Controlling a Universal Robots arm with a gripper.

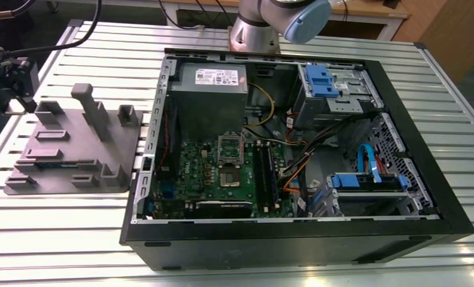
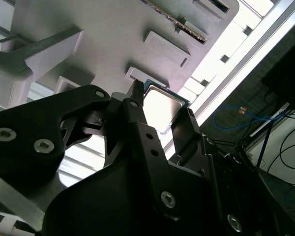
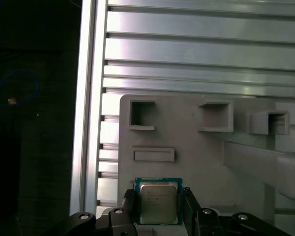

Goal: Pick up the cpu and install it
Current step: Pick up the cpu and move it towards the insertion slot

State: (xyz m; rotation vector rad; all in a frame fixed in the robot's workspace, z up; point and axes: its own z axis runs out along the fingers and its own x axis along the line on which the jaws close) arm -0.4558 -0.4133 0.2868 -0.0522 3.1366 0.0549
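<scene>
The cpu (image 3: 158, 202) is a small square chip with a silvery metal top and a thin green rim. It sits between my two black fingers (image 3: 129, 202) in both wrist views, over the near edge of a grey holder plate (image 3: 196, 162). My gripper (image 3: 158, 196) is shut on the cpu (image 2: 160, 104), one finger pressed to each side. In the exterior view my gripper (image 1: 17, 84) hangs at the far left, beside the grey holder plate (image 1: 69, 149). The motherboard's socket (image 1: 230, 174) lies bare inside the open computer case (image 1: 301, 239), its metal frame (image 1: 230, 146) flipped up.
The holder plate carries upright posts (image 1: 89, 107) and small pockets, and a long memory stick (image 1: 49, 162) lies in one slot. The case holds a power supply (image 1: 209, 78), blue drive bays (image 1: 321, 81) and loose cables (image 1: 301, 161). Everything rests on a slatted aluminium table (image 1: 61, 239).
</scene>
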